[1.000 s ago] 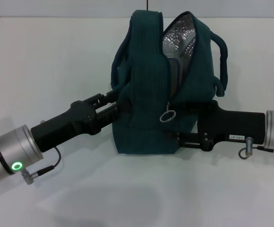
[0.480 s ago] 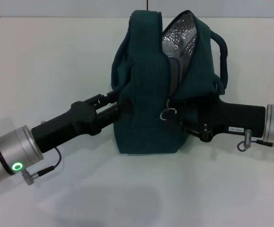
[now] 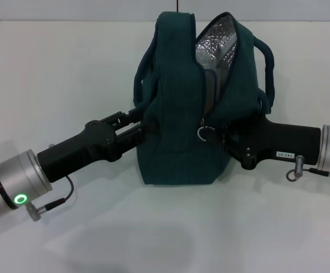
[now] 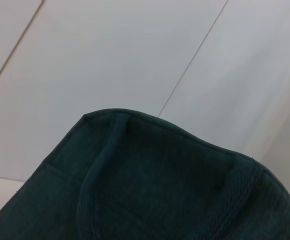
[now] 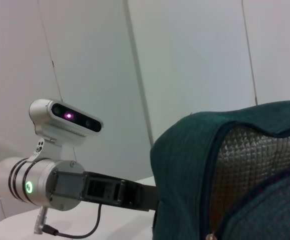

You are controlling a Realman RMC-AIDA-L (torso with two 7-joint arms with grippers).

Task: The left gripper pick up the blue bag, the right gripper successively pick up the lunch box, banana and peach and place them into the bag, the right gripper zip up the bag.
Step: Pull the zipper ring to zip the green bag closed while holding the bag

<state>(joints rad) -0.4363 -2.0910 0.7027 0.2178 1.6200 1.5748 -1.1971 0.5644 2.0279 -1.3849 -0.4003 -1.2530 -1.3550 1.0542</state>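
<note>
1. Teal fabric: I see the blue bag [image 3: 179,114] upright on the white table [image 3: 68,74], foil-lined top agape.
2. My left gripper [image 3: 144,126] presses against its left side.
3. My right gripper [image 3: 217,134] sits at the ring pull [image 3: 203,133]; its jaws are closing.

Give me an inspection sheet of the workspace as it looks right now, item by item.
Surface: white table, bare where visible.
Job's things: blue bag upright, top gaping, silver lining showing; zipper ring pull near right gripper. Lunch box, banana, peach: nothing seen.
Clutter: nothing seen.
Grippers: left gripper against the bag's left side; right gripper at the zipper pull.
Cables: short black lead at left wrist; another at right wrist.
Surroundings: white panelled walls.
</note>
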